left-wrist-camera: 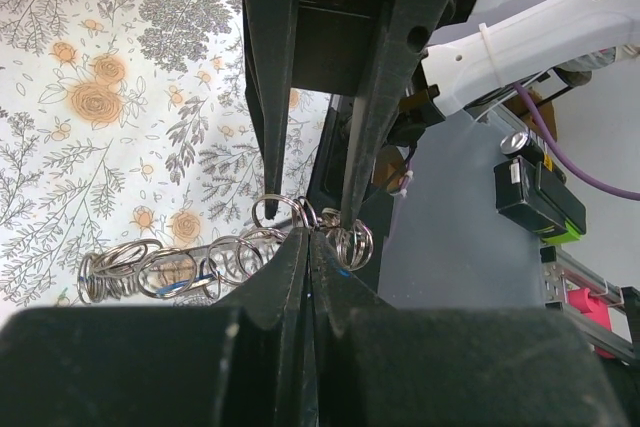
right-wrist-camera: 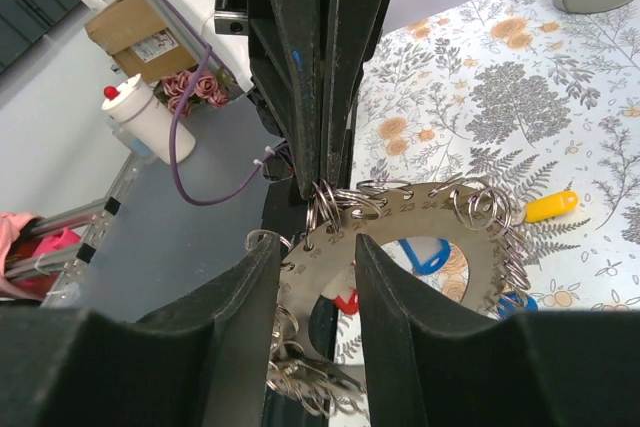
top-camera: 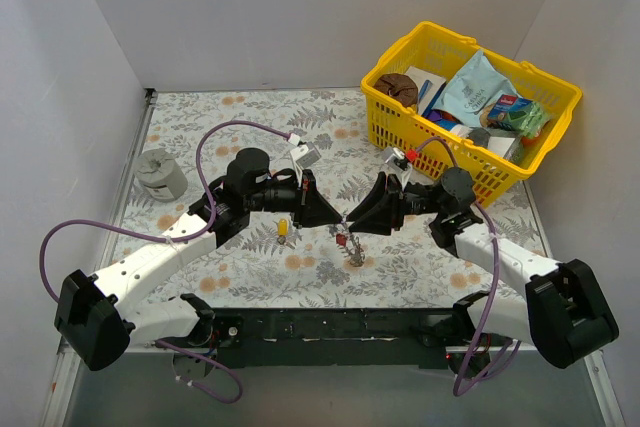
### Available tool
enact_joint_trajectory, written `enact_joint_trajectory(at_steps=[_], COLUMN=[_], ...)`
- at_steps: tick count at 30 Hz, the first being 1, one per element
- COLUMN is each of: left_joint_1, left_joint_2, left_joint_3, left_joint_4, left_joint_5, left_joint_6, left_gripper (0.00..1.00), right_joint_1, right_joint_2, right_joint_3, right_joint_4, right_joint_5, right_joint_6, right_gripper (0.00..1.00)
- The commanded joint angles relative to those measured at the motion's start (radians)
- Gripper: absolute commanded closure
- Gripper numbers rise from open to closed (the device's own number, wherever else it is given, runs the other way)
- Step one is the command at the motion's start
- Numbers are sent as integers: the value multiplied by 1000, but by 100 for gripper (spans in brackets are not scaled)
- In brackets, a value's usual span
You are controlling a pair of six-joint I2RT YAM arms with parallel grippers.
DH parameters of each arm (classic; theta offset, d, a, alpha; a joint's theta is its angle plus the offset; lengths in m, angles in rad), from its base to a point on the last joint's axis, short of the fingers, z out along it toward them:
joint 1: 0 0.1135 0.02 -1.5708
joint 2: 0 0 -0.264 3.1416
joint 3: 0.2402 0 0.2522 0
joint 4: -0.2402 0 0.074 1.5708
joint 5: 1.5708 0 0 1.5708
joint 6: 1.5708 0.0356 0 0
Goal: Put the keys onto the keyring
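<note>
In your right wrist view the flat silver metal disc with holes [right-wrist-camera: 400,222] hides most of the blue plastic key head [right-wrist-camera: 430,253] and the red plastic key head [right-wrist-camera: 346,301]. From above the disc is too small to make out. The black left gripper [left-wrist-camera: 310,239] blurs the bottom of its own view

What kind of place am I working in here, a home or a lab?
Most likely a lab test booth, not a home. Plain white wall panels box in the work surface, a floral cloth covers it, and a yellow basket of mixed props sits at the far right.
</note>
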Motion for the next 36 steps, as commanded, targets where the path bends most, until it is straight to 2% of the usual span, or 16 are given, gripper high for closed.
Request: enact_joint_trajectory(at_steps=[1,5,11,13,20,22,26,28,30,31,34,36], left_joint_1=[-1,-1,-1,-1,-3,-1,-3,-1,-1,-1,-1,0], left_joint_2=[-44,-36,-34,-34,-28,-33,-44,-50,-65,-70,-105,-140], left_joint_3=[47,46,44,46,41,39,36,42,39,39,38,36], left_joint_4=[55,57,60,60,62,62,48,31,28,25,22,28], left_joint_5=[35,35,40,41,50,49,20,0,-23,-37,-117,-160], left_joint_6=[-13,-16,-16,-17,-16,-17,-3,4,6,7,1,-8], left_gripper=[100,100,100,100,100,100,100,94,80,62,29,21], right_joint_1=[1,7,10,12,15,16,16,15,15,15,15,15], right_joint_2=[12,28,55,62,72,75,63,49,25,16,-26,-55], right_joint_3=[-8,0,1,1,12,23,32,38,47,53,81,98], right_joint_4=[170,191,233,247,238,215,127,80,6,-28,-193,-291], right_joint_5=[-18,-8,6,11,29,26,43,51,61,66,104,118], right_joint_6=[93,113,147,168,176,164,120,74,17,-11,-127,-196], right_gripper=[56,59,71,79,86,99,99,99,99,99,99,99])
